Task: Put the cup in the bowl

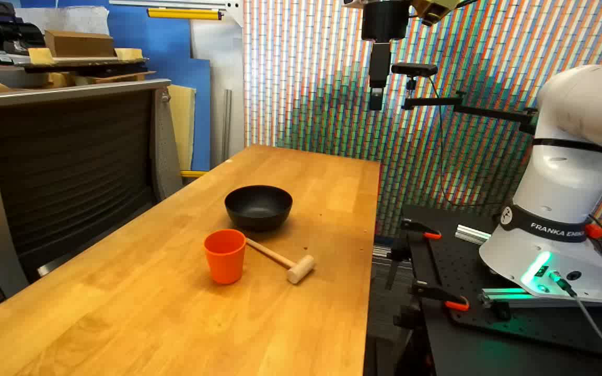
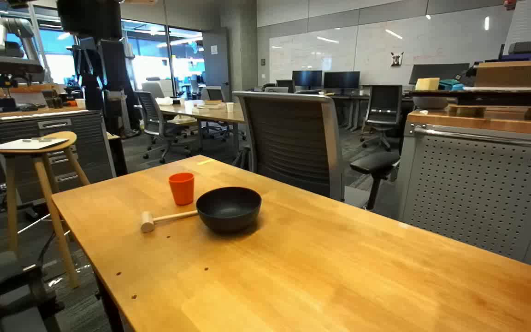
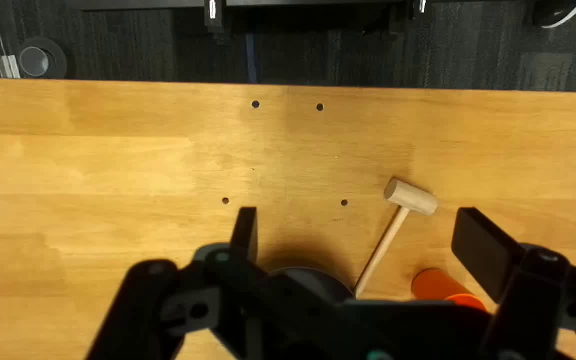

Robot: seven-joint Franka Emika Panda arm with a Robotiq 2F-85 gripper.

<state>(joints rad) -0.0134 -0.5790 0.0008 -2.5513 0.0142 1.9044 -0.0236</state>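
The orange-red cup (image 1: pixel 226 261) stands upright on the wooden table, and also shows in an exterior view (image 2: pixel 181 190). The black bowl (image 1: pixel 259 221) stands upright close to the cup, apart from it; it also shows in an exterior view (image 2: pixel 229 221). No object shows inside the bowl. My gripper (image 1: pixel 377 99) hangs high above the table. In the wrist view its fingers (image 3: pixel 359 221) are spread wide with nothing between them. There the cup (image 3: pixel 435 286) and bowl (image 3: pixel 322 284) are partly hidden behind the gripper body.
A light wooden mallet (image 1: pixel 277 257) lies by the cup and bowl, its handle end close to the bowl. The table (image 1: pixel 301 334) has an edge on the robot's side. A chair (image 2: pixel 293 143) stands against the opposite edge. A camera on an arm (image 1: pixel 414 69) is behind the gripper.
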